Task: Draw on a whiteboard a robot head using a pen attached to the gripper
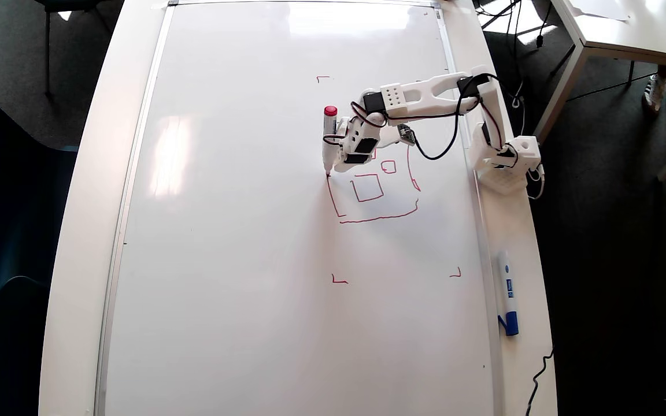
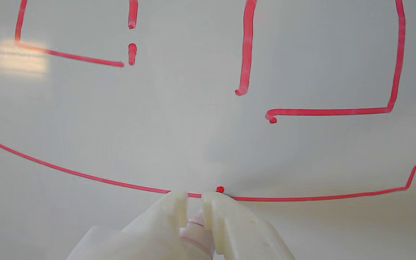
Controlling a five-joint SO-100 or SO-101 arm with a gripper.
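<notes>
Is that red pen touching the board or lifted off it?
Touching, it seems: the pen stands upright with its tip partway along the robot head's outline on the whiteboard.

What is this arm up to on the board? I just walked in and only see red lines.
A white robot arm is drawing with a pen clamped in its gripper on the whiteboard. The pen tip touches the left side of the robot head, a red outline with three small squares inside. The outline shows gaps at its lower corners. In the wrist view the fingers sit closed around the pen. A blue-capped marker lies unused beside the board.
</notes>
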